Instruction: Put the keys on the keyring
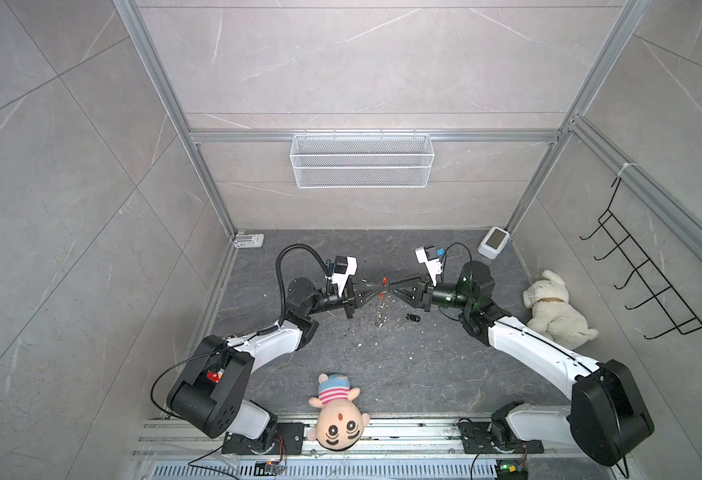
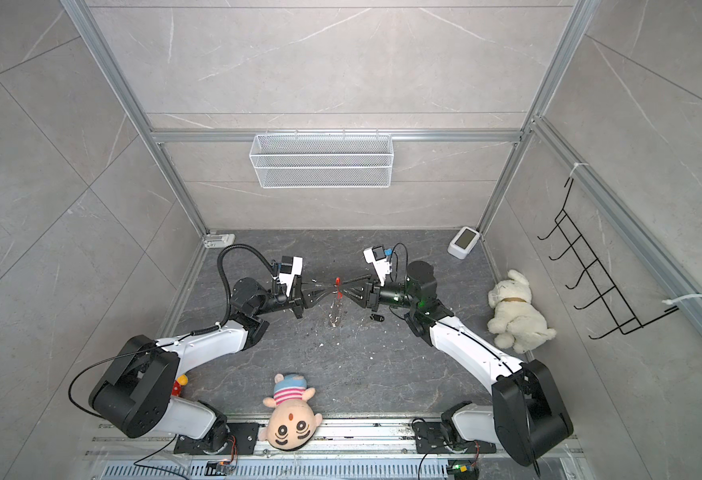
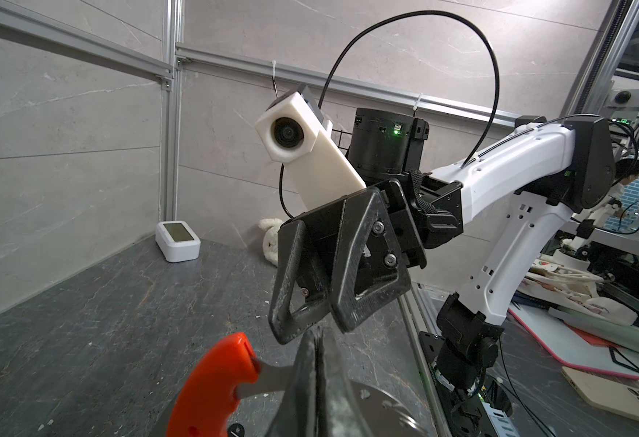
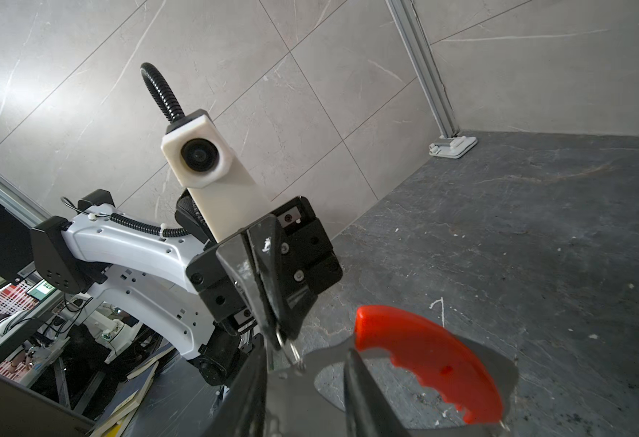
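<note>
Dark veined stone table (image 1: 341, 365), grey tiled walls. In both top views the left gripper (image 1: 376, 289) and right gripper (image 1: 395, 289) meet mid-table at the raised keyring (image 1: 384, 282). Its thin metal loop is hard to make out under the red piece. Small black keys (image 1: 413, 318) lie on the table nearby.

Left wrist view: left gripper (image 3: 318, 378) clamped tight on the keyring's (image 3: 212, 382) flat metal; loop cut off by the frame.

Right wrist view: right gripper (image 4: 303, 363) partly open astride the band; contact unclear.
</note>
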`<state>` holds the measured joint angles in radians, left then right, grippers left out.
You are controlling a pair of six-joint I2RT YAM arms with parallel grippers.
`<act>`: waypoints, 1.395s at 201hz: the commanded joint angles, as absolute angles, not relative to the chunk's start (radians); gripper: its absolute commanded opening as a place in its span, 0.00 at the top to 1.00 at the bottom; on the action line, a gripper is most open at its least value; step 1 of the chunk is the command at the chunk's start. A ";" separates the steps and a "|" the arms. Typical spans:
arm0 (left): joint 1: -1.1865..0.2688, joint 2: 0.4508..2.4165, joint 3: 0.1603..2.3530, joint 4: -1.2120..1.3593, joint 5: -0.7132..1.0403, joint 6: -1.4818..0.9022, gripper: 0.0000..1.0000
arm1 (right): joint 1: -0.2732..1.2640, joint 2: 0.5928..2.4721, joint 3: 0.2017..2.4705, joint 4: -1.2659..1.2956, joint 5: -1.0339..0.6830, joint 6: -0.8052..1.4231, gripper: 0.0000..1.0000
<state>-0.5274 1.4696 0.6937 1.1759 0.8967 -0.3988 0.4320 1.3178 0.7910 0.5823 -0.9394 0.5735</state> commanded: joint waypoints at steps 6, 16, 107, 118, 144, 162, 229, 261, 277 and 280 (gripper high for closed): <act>-0.523 1.437 0.738 1.257 0.883 -0.408 1.00 | 0.454 1.320 0.808 0.624 -0.965 0.580 0.71; -0.523 1.442 0.739 1.265 0.880 -0.413 1.00 | 0.458 1.324 0.811 0.625 -0.965 0.580 0.74; -0.522 1.465 0.742 1.314 0.874 -0.454 1.00 | 0.478 1.342 0.841 0.624 -0.949 0.569 1.00; -0.523 1.466 0.744 1.316 0.873 -0.457 1.00 | 0.483 1.341 0.849 0.617 -0.948 0.567 1.00; -0.523 1.470 0.744 1.303 0.884 -0.458 1.00 | 0.480 1.316 0.887 0.470 -0.928 0.488 1.00; -0.523 1.471 0.743 1.265 0.885 -0.440 1.00 | 0.480 1.297 0.916 0.341 -0.897 0.415 1.00; -0.515 1.252 0.825 0.401 0.754 0.173 0.69 | 0.488 1.380 1.136 -0.371 -0.637 -0.074 1.00; -0.515 1.223 0.970 -0.088 0.683 0.501 0.69 | 0.509 1.367 1.121 -0.371 -0.582 -0.209 1.00; -0.515 1.257 1.040 -0.224 0.697 0.573 0.70 | 0.526 1.367 1.126 -0.370 -0.583 -0.247 1.00; -0.515 1.266 1.053 -0.246 0.705 0.584 0.71 | 0.529 1.369 1.129 -0.370 -0.586 -0.252 1.00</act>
